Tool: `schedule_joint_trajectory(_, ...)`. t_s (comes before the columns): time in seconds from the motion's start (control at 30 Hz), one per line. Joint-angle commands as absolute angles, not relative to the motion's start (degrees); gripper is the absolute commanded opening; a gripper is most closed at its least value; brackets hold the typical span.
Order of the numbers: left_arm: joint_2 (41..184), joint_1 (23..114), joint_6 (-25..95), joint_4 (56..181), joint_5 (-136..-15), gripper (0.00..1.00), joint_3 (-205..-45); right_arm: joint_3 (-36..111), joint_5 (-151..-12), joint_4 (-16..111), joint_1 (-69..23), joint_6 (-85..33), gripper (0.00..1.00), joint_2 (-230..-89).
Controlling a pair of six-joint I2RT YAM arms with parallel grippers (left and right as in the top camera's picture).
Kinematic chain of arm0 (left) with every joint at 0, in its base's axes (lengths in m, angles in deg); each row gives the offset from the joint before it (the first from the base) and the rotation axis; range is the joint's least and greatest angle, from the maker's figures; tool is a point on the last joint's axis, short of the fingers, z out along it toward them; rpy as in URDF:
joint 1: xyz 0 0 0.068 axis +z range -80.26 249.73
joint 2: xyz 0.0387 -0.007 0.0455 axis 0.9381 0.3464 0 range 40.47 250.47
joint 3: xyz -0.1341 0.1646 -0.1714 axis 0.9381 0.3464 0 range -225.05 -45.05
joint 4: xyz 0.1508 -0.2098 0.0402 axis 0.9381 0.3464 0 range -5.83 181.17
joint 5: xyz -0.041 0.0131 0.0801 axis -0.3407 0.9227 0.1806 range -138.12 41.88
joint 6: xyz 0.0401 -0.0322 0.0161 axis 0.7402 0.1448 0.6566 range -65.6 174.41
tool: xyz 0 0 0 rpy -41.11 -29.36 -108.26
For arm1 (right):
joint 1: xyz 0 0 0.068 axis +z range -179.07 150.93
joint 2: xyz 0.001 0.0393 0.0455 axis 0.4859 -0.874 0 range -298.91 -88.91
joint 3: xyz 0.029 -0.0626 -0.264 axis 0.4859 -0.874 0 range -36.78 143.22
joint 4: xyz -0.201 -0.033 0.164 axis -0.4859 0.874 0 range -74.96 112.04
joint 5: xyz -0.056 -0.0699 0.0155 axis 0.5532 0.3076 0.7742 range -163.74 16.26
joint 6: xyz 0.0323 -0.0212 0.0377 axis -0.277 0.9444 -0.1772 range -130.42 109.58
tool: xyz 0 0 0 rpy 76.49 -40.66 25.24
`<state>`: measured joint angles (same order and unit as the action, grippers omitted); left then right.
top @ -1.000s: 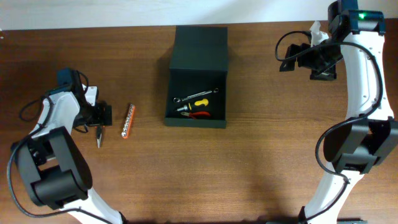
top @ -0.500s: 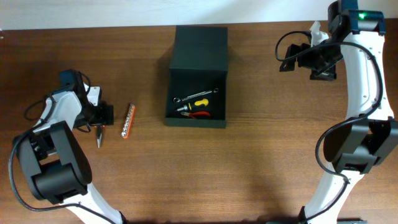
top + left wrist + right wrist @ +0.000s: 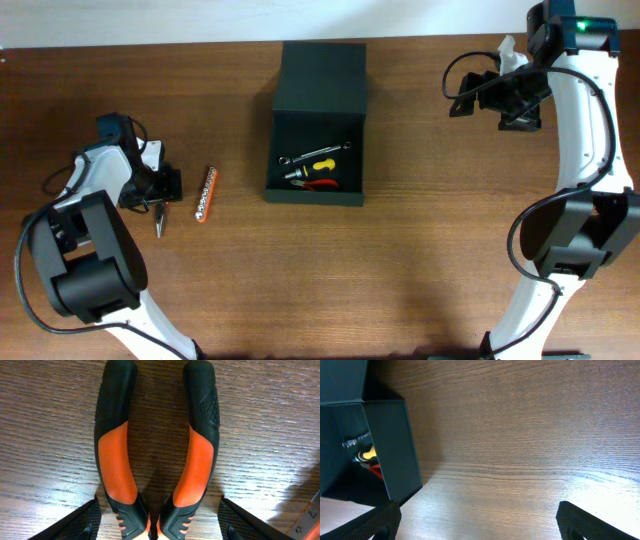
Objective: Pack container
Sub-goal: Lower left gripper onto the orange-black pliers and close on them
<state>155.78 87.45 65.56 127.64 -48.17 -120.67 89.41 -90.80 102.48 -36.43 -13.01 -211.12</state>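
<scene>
Orange-and-black pliers [image 3: 115, 460]: flat on the table [image 3: 400, 260] at the far left of the scene, handles apart, tip towards the near edge; not shifted over the last second.
Left gripper [image 3: 162, 186]: low over the pliers, at the handles close to the pivot; wrist turned slightly compared with a second ago.
Left fingers [image 3: 87, 522]: one on each side of the handles, set narrower than a second ago, a small gap left between each pad and its handle; spread, nothing pinched yet.
Meaning of the change: closing move begun, most likely the grasp of the pliers as the next load.
Container [image 3: 314, 196]: middle of the table, well right of the pliers, lid [image 3: 322, 75] laid open towards the far side; unmoved.
Contents: wrench [image 3: 315, 153], yellow-handled tool [image 3: 322, 166] and red-handled pliers [image 3: 322, 183], close together on the floor of the box; same as before.
Orange strip [image 3: 207, 193]: on the table between pliers and container, untouched.
Right gripper [image 3: 505, 98]: raised at the far right, well apart from the container, fingers spread wide, empty; no change.
Task standing: partly packed, judging by two items still outside.
</scene>
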Motion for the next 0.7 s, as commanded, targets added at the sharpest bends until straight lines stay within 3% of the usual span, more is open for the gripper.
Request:
schedule_joint_trajectory(0.0, 158.34, 87.69, 64.71, 127.77, -48.08, 0.77, -120.73, 89.1, -91.12, 102.7, -36.23, -12.84, 0.99, -211.27)
schedule_joint_trajectory(0.13, 158.34, 87.69, 64.54, 127.86, -47.65, 0.74, -120.73, 89.1, -91.12, 102.7, -36.23, -12.86, 0.99, -211.25)
schedule_joint_trajectory(0.3, 158.34, 87.69, 64.54, 127.92, -46.79, 0.5, -120.73, 89.1, -91.12, 102.7, -36.23, -12.86, 0.99, -211.27)
schedule_joint_trajectory(0.4, 158.34, 87.69, 64.54, 127.92, -46.79, 0.45, -120.73, 89.1, -91.12, 102.7, -36.23, -12.86, 0.99, -211.27)
schedule_joint_trajectory(0.5, 158.31, 87.69, 64.56, 127.94, -46.82, 0.34, -120.75, 89.1, -91.12, 102.7, -36.23, -12.86, 0.99, -211.25)
schedule_joint_trajectory(0.67, 158.31, 87.69, 65.06, 129.06, -46.82, 0.05, -121.69, 89.1, -91.12, 102.7, -36.23, -12.86, 0.99, -211.25)
